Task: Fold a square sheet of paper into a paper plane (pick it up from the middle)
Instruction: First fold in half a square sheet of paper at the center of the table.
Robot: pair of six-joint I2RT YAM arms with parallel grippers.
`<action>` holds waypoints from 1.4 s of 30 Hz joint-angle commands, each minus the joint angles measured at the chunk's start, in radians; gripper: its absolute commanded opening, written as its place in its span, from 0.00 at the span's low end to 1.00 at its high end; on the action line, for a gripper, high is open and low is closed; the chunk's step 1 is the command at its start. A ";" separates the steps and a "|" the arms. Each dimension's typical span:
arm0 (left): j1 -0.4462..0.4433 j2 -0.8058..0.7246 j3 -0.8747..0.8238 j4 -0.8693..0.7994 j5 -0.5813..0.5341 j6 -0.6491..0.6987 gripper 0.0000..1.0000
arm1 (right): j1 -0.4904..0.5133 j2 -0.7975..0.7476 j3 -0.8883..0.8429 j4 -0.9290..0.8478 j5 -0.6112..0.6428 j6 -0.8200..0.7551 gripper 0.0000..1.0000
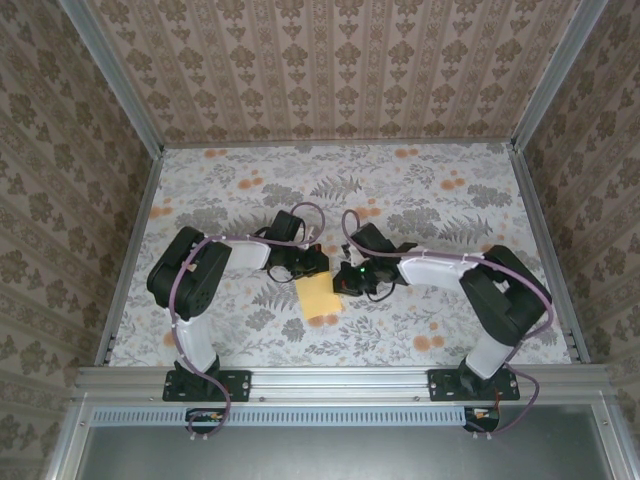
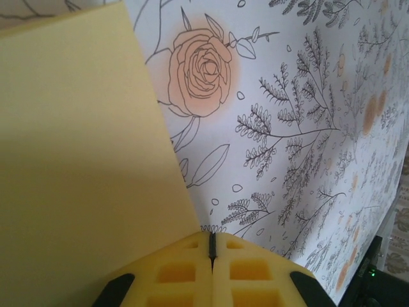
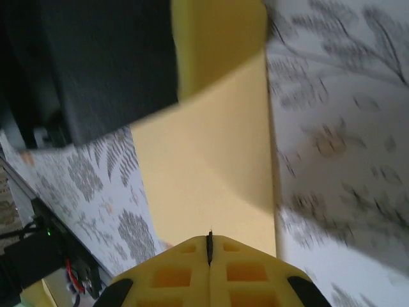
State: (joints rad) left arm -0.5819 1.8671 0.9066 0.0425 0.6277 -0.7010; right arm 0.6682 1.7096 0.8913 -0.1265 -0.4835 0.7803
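A: Sheet location?
B: Square sheet of paper (image 1: 318,298) lies on the worktop (image 1: 420,190), between both tools, directly ahead of the right one.
A: Tools?
B: Left tool (image 2: 211,235) and right tool (image 3: 209,235): fingers pressed together at its edge; pinch unconfirmed.

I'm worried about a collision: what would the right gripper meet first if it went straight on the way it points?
Likely the sheet, lying just ahead of the shut right gripper; whether it would hit the edge or slide over is unclear.
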 commanded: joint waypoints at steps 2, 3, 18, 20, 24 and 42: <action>0.004 0.015 0.014 -0.140 -0.068 0.073 0.00 | -0.002 0.087 0.045 0.017 0.006 -0.027 0.00; 0.003 0.016 0.019 -0.140 -0.062 0.082 0.00 | -0.003 0.096 0.052 0.014 0.005 -0.033 0.00; 0.013 0.037 0.093 -0.107 -0.005 0.288 0.00 | -0.007 0.148 0.006 -0.094 0.011 -0.112 0.00; 0.017 0.054 0.100 -0.110 -0.018 0.302 0.00 | -0.007 0.147 0.005 -0.096 0.008 -0.112 0.00; 0.033 0.090 0.124 -0.138 -0.032 0.317 0.00 | -0.007 0.146 0.000 -0.109 0.008 -0.115 0.00; 0.146 0.153 0.289 -0.269 -0.049 0.389 0.00 | -0.009 0.119 -0.087 -0.136 0.000 -0.116 0.00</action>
State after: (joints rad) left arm -0.4656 1.9926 1.1584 -0.1986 0.6395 -0.3576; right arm 0.6521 1.8015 0.8711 -0.0742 -0.5068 0.6796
